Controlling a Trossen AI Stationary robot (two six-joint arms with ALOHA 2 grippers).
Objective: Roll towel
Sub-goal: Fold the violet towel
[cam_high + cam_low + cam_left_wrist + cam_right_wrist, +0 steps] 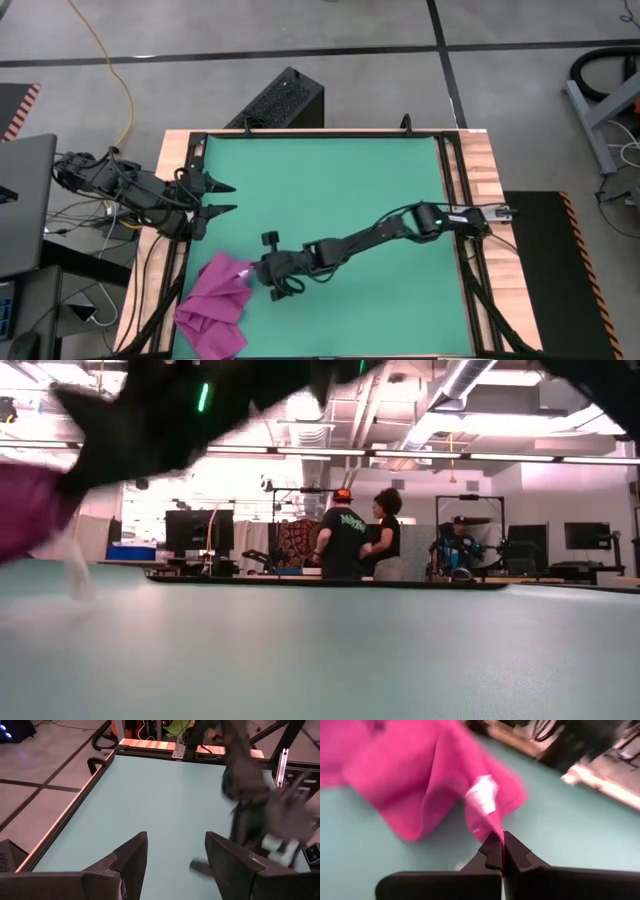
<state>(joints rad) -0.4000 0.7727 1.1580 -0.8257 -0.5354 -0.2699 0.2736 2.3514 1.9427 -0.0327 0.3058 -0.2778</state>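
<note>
The magenta-purple towel (214,308) lies crumpled at the near left of the green mat (330,190), its lower part on the mat; one corner is raised. Its white tag (482,794) shows near that corner. My right gripper (250,270) reaches across the mat from the right and is shut on the towel (420,775). My left gripper (226,198) waits open at the mat's left edge, empty; its fingers (131,862) show in the left wrist view. My right gripper pinches a corner of the towel's edge (496,831) next to the white tag between its two fingertips. The fingers come from the table's right, slanting down. The corner is lifted off the mat, and the rest of the towel trails away and lies crumpled on the table.
A black frame (450,170) and wooden border (480,180) ring the mat. A black box (280,100) stands beyond the far edge. Cables and a laptop (25,200) lie left of the table. People stand in the room beyond (360,535).
</note>
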